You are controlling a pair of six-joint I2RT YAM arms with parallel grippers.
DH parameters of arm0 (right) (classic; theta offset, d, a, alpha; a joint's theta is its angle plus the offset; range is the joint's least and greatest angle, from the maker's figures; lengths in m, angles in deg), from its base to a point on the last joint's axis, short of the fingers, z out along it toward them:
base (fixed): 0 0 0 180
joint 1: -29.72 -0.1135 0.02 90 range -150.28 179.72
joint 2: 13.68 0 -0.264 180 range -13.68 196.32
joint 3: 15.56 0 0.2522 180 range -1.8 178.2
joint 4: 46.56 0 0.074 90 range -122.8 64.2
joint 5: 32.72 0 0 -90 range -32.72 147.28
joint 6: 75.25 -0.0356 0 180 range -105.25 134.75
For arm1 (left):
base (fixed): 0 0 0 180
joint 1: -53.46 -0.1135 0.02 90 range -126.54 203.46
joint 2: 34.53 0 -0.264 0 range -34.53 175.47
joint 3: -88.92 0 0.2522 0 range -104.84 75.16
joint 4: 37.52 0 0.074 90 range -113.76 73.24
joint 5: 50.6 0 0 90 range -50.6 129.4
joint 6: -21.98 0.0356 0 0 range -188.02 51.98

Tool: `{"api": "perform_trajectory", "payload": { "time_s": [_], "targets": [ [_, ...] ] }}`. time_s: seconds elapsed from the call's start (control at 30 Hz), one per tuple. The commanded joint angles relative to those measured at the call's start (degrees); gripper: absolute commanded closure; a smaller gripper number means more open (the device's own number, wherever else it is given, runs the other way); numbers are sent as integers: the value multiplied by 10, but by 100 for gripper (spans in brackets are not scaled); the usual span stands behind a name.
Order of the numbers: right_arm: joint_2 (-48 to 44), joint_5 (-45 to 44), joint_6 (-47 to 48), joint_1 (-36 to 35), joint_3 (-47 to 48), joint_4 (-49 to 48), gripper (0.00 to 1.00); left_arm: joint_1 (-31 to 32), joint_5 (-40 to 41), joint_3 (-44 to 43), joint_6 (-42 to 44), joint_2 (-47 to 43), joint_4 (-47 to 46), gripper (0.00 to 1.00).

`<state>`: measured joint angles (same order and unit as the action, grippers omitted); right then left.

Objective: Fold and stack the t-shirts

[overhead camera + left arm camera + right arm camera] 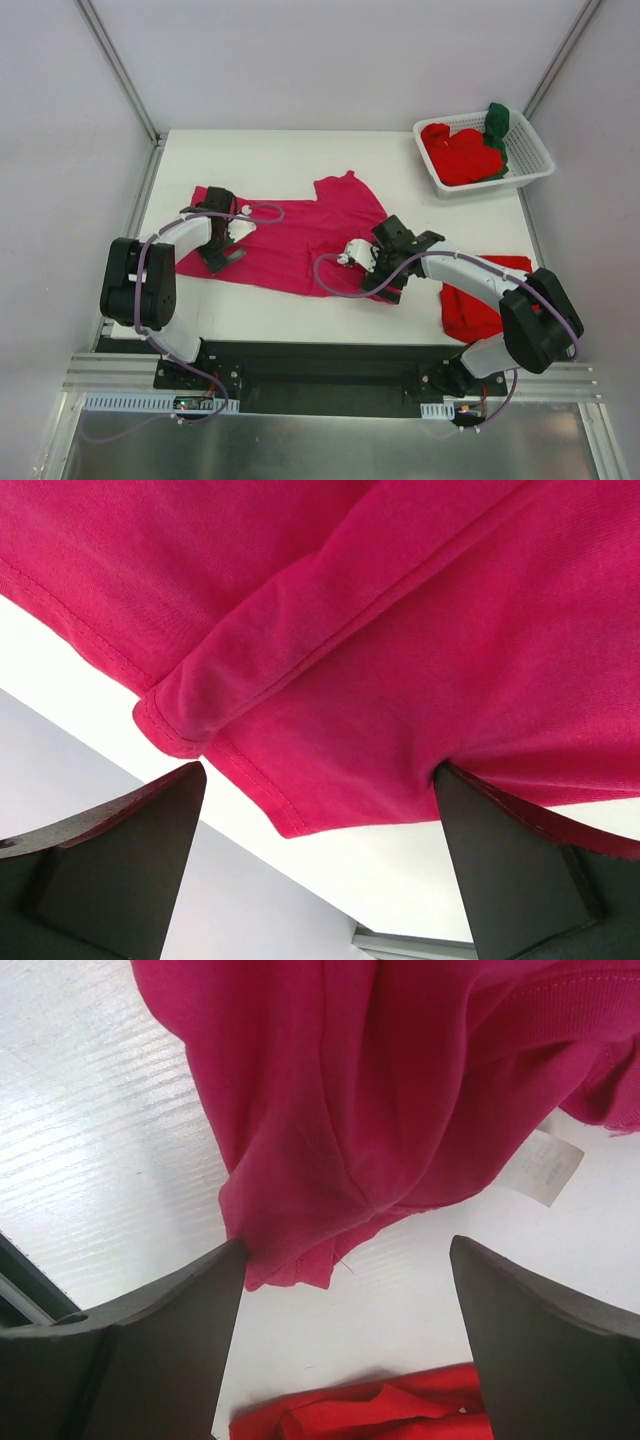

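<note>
1. Closest to the arm bases, one red t-shirt (475, 310) lay roughly folded on the desk (280, 312), near edge, right side. I'd have left it alone until the pink one was done.
2. The right end effector (347, 1250) was wide open with nothing in it, its fingers straddling a bunched near corner of the magenta-pink t-shirt (300, 235). Going by that, I'd pinch deep enough to catch every layer of the bunch, not just the hem.
3. The left end effector (318, 775) was open and empty too, sitting low at the shirt's left side where the bottom hem lay doubled over. Take the hem's layers together or the fold probably goes lopsided.
4. The shirt lay spread across mid-desk, a bit wrinkled. Lifting both corners together and carrying them evenly should keep the crease straight.
5. At the far right corner, the white basket (470, 188) held more red t-shirts (460, 155) and a dark green t-shirt (497, 125), waiting their turn.
</note>
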<state>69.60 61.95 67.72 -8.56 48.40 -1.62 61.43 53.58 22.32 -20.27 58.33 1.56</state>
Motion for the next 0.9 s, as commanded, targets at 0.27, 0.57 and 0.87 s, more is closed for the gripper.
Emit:
{"api": "perform_trajectory", "payload": {
  "time_s": [0.27,0.57,0.87],
  "targets": [
    [-32,-21,13,-2,-1,41,14,-10,2,57,21,-8,-25,1],
    [-66,-8,40,-5,-48,57,14,-27,10,81,27,-16,-29,1],
    [-67,-15,-11,-7,-11,37,13,-28,12,78,16,-37,-26,1]
  ]
}}
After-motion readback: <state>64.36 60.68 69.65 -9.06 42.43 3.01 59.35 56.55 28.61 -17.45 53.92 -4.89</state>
